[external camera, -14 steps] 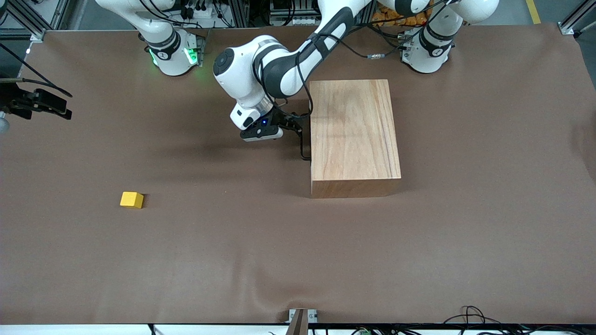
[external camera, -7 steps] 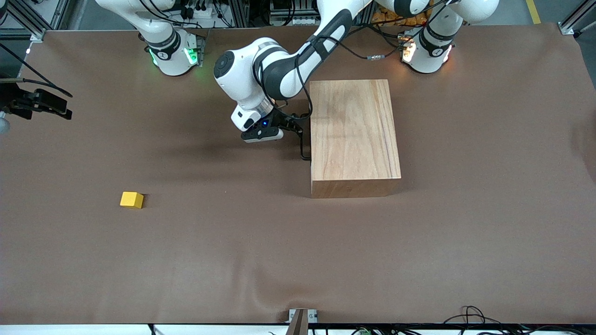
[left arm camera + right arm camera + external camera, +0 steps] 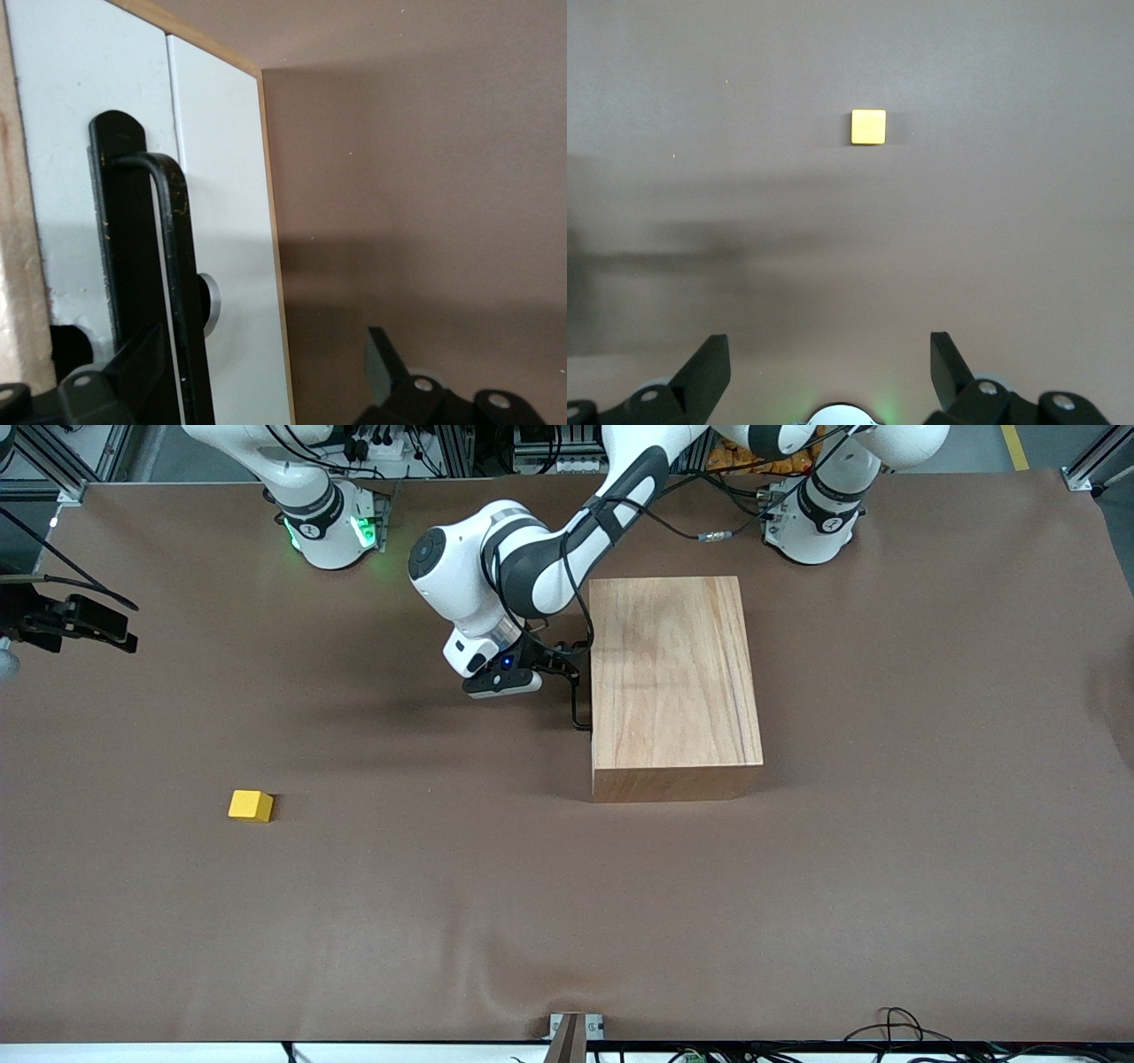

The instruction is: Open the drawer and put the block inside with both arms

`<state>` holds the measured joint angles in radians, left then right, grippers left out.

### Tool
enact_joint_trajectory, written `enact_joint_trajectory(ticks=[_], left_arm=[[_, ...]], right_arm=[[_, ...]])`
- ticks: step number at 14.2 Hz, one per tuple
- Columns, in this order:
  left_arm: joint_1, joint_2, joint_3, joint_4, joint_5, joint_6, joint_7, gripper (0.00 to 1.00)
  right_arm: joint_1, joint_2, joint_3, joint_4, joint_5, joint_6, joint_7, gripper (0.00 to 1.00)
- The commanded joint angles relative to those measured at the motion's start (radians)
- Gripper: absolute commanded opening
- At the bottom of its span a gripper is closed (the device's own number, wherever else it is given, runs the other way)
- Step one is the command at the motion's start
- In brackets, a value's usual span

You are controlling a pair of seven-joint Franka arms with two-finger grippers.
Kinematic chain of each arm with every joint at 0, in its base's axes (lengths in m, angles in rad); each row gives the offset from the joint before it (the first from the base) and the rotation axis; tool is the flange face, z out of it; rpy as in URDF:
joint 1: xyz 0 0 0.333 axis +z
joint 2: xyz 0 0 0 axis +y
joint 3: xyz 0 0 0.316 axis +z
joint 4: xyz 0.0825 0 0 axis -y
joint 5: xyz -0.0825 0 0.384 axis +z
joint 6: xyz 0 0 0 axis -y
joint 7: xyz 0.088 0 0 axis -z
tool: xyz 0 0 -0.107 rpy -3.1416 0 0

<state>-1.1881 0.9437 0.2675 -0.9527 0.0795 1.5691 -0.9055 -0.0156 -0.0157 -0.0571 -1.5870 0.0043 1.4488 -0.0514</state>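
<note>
Left gripper [image 3: 257, 381] open, fingers astride thin black U-handle [image 3: 173, 266] of white-fronted drawer [image 3: 221, 177]; off-centre closing risks slipping. Right gripper [image 3: 830, 367] open, waiting over small yellow cube [image 3: 868, 127].

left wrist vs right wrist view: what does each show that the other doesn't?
Left wrist only: the drawer's white front panel and its black handle, with the left gripper open at the handle, one finger against it. Right wrist only: the yellow block lying alone on the table, with the right gripper open above it and well clear of it. Both share: the brown table cover and open jaws.
</note>
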Motion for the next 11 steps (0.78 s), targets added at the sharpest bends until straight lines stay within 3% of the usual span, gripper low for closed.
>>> enact_joint_trajectory(ticks=[1, 11], left_arm=[[-0.008, 0.013, 0.013, 0.015, 0.019, -0.029, 0.013, 1.0], [-0.008, 0.036, 0.013, 0.017, 0.019, 0.043, 0.014, 1.0]], right_arm=[[-0.015, 0.0, 0.01, 0.001, 0.01, -0.002, -0.004, 1.0], [-0.018, 0.0, 0.011, 0.001, 0.01, -0.002, -0.004, 1.0]])
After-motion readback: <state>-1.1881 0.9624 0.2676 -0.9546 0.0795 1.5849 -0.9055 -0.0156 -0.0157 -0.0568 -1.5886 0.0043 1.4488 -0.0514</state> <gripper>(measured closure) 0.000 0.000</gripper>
